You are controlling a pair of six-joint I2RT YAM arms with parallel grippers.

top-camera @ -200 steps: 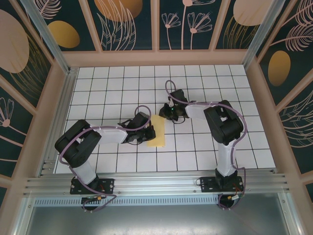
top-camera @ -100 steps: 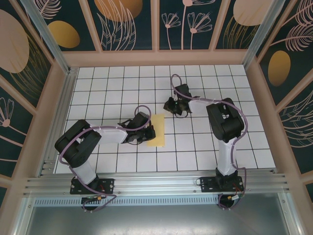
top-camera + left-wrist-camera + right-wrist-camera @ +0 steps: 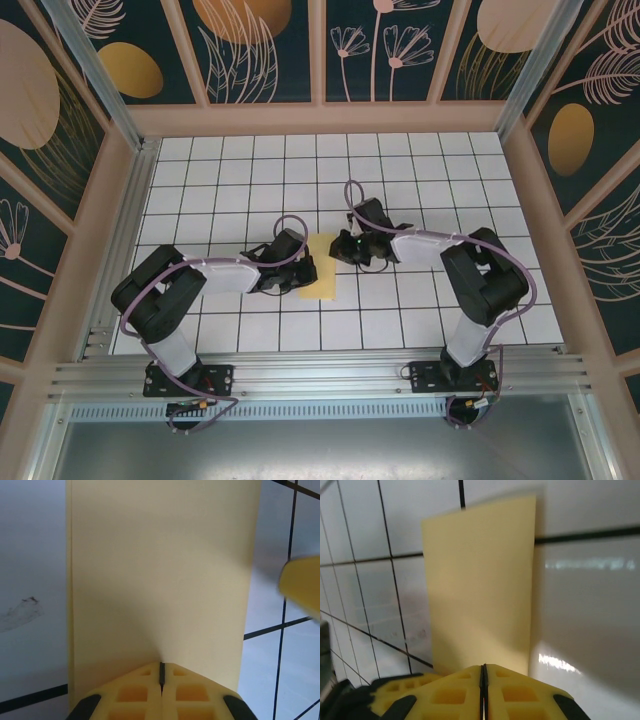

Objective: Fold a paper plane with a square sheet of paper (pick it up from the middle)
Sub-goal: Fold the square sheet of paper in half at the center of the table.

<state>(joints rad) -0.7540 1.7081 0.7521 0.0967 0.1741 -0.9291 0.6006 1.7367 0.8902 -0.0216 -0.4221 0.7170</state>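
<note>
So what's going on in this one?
Two robot arms are working on the square sheet of paper, which lies flat on the tiled table as a narrow pale-yellow rectangle, apparently folded in half and not yet a plane. The left gripper has its fingers closed with the tips on the paper's left side. The right gripper, fingers slightly open, sits at the paper's far end. Neither is lifting the paper.

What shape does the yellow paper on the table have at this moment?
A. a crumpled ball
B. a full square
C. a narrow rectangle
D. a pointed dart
C: the yellow paper lies flat on the table, clearly longer than wide, with straight edges and square corners.
</note>
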